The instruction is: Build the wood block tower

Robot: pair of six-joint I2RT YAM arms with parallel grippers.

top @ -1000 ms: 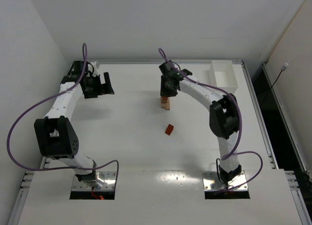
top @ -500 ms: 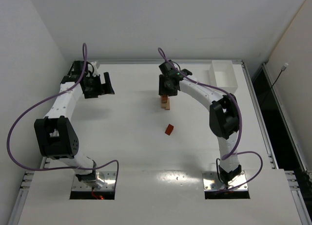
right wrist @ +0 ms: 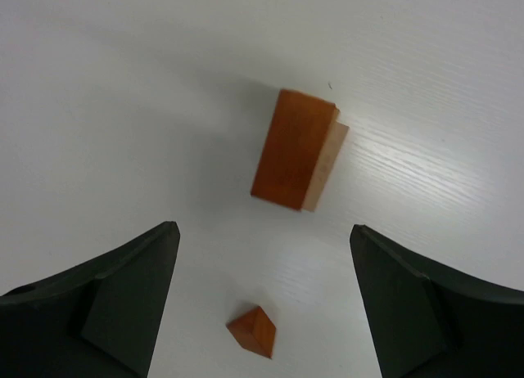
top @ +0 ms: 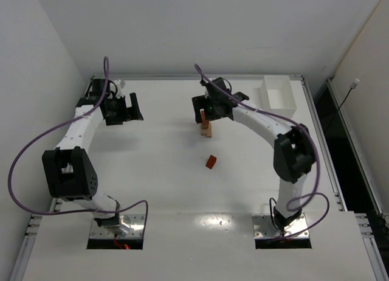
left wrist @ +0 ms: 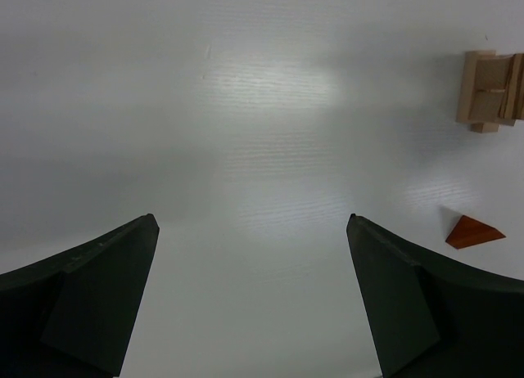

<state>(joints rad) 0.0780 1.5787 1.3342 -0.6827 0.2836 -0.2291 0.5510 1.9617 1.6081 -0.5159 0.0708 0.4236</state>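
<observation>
The right gripper (top: 217, 104) hangs over the tower (top: 207, 128) with its jaws spread wide and nothing between them; it touches no block. From its wrist camera the tower (right wrist: 299, 161) is seen from above, just ahead of the fingertips and slightly to the right of the midline between them. The tower's top is a red block (right wrist: 292, 159), lying a little askew on a tan block (right wrist: 329, 167) whose edge shows along one side. How many blocks are under these cannot be told from this view. A loose red wedge (right wrist: 252, 330) appears lower in that view, between the two fingers (right wrist: 106, 304) but down on the table (right wrist: 123, 108), apart from the tower and from the fingers. In the overhead view the wedge (top: 211, 162) lies on the base side of the right gripper, nearer the arm bases than the tower. The white tray (top: 278, 93) sits well off to the gripper's right, at the far corner. The left gripper (top: 123, 109) is well apart to the left, its jaws also fully spread and empty. From its wrist camera (left wrist: 254, 231) the tower (left wrist: 490, 92) stands far ahead and to the right, at the frame's edge, with the wedge (left wrist: 475, 231) nearer on the same side, beyond the right finger (left wrist: 417, 304).
</observation>
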